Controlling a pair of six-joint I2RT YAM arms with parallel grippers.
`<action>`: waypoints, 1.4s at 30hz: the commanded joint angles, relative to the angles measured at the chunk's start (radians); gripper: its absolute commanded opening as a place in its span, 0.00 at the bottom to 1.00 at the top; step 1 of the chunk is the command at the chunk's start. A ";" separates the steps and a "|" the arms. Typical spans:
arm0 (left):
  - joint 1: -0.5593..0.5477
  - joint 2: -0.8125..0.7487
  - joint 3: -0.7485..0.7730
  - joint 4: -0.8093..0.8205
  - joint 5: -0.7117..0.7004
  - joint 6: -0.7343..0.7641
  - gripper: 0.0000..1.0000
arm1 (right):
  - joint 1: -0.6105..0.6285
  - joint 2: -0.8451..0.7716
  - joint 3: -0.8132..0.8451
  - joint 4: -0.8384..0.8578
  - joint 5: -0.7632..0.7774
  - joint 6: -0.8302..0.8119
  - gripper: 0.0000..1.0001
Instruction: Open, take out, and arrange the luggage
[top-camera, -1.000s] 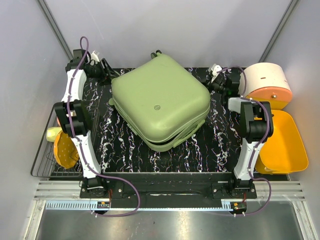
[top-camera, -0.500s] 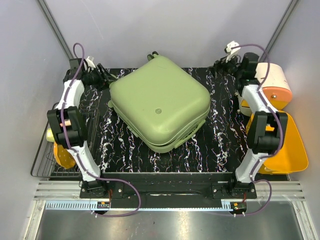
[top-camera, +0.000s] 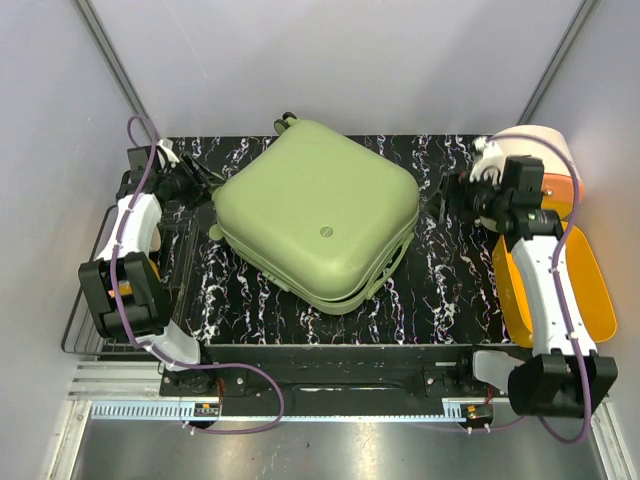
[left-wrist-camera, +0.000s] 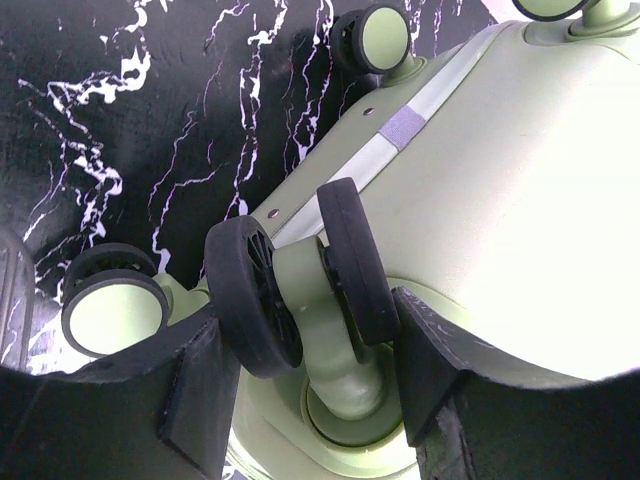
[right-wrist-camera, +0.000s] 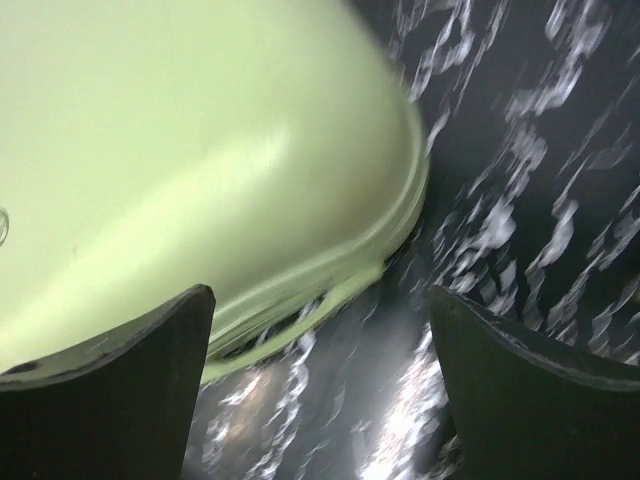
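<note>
Comparing this moment with the view a second ago, you see that the pale-green hard-shell suitcase (top-camera: 320, 215) has slid a little toward the near-left and turned slightly. It lies closed and flat on the black marbled tabletop (top-camera: 440, 290), and its rear wheels now sit further left. Your left gripper (left-wrist-camera: 305, 345) has drawn back toward the table's front edge and a little to the left. Its fingers clamp a twin black caster wheel (left-wrist-camera: 255, 300) at the suitcase's left corner, one finger against each disc. Your right arm has swung out over the yellow-orange plastic tray (top-camera: 585, 300). The right gripper (right-wrist-camera: 320, 370) now hangs just off the suitcase's right corner, fingers spread wide with nothing between them. The small round emblem (top-camera: 324, 231) on the shell carries a mark too small to read.
</note>
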 joint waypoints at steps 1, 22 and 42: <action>-0.019 -0.079 -0.070 -0.102 0.038 0.103 0.03 | 0.003 -0.106 -0.178 -0.196 0.007 0.291 0.95; -0.018 -0.186 -0.177 -0.106 0.043 0.097 0.00 | 0.158 0.162 -0.522 0.338 0.032 0.726 0.64; 0.017 -0.183 -0.162 0.002 0.035 -0.100 0.04 | 0.160 0.788 0.261 0.454 0.149 0.603 0.00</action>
